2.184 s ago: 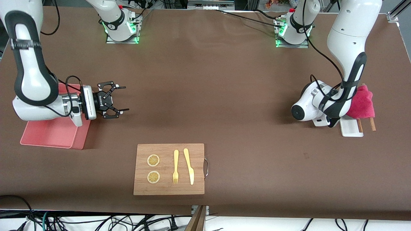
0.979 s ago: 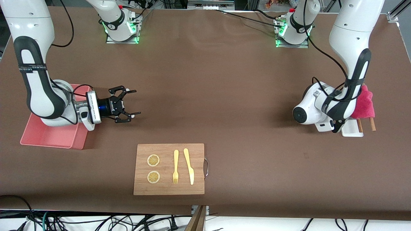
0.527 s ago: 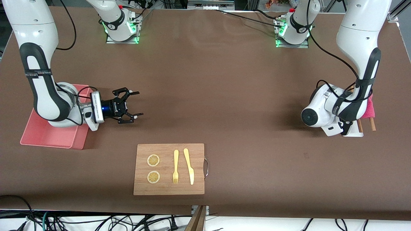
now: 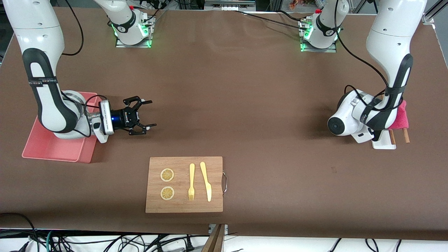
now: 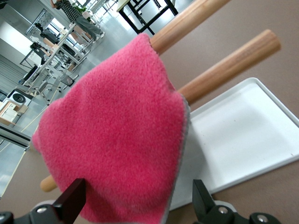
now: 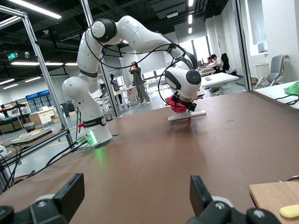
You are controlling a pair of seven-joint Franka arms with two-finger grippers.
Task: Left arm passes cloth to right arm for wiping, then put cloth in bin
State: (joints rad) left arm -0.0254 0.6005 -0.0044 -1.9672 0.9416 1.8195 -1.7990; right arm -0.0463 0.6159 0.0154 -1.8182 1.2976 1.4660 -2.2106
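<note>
The magenta-red cloth [image 5: 117, 135] hangs over two wooden rods [image 5: 224, 65] above a small white tray [image 5: 243, 135], at the left arm's end of the table. My left gripper [image 5: 138, 198] is open, one finger on each side of the cloth's hanging lower edge, apart from it. From the front, the left wrist covers most of the cloth [image 4: 399, 117]. My right gripper [image 4: 148, 113] is open and holds nothing, well above the table beside the pink bin [image 4: 52, 148]. The right wrist view shows its open gripper [image 6: 136, 191] facing the distant cloth [image 6: 176, 106].
A wooden cutting board [image 4: 183, 184] with two lemon slices, a yellow fork and a yellow knife lies near the front camera's edge. The white tray [image 4: 383, 143] sits under the left wrist. Both arm bases stand along the table's edge farthest from the front camera.
The left wrist has shifted toward the cloth at its end of the table. The right gripper has moved slightly out from the bin toward the table's middle.
</note>
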